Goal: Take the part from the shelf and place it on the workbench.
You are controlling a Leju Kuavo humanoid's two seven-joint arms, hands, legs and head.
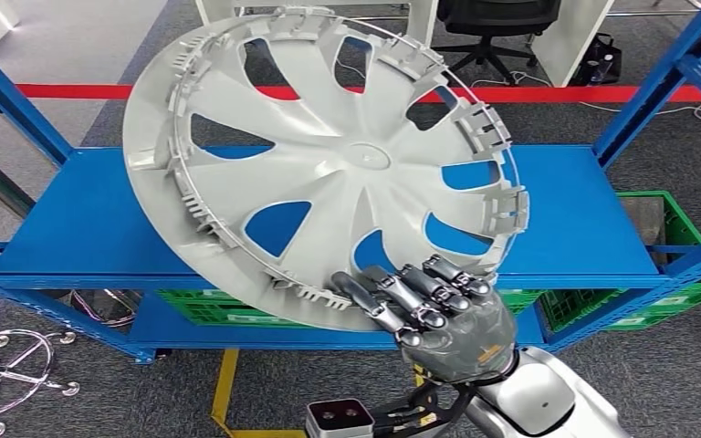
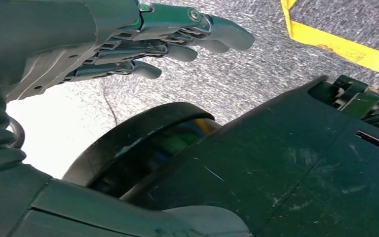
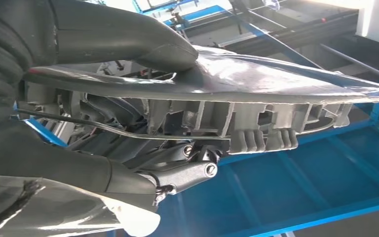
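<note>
Blue shelf (image 1: 100,228), one hubcap (image 1: 329,164), right hand (image 1: 438,315) gripping

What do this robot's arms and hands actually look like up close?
The right hand is dark grey, with jointed metallic fingers and a silver forearm behind it. The left hand has a grey ribbed cover at the wrist and dark segmented fingers.

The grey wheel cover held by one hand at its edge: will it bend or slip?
The wheel cover is thin moulded plastic with open spokes, so probably light and slightly flexible. The right hand grips only its rim, so it may sag or twist. Its smooth face looks somewhat slippery.
</note>
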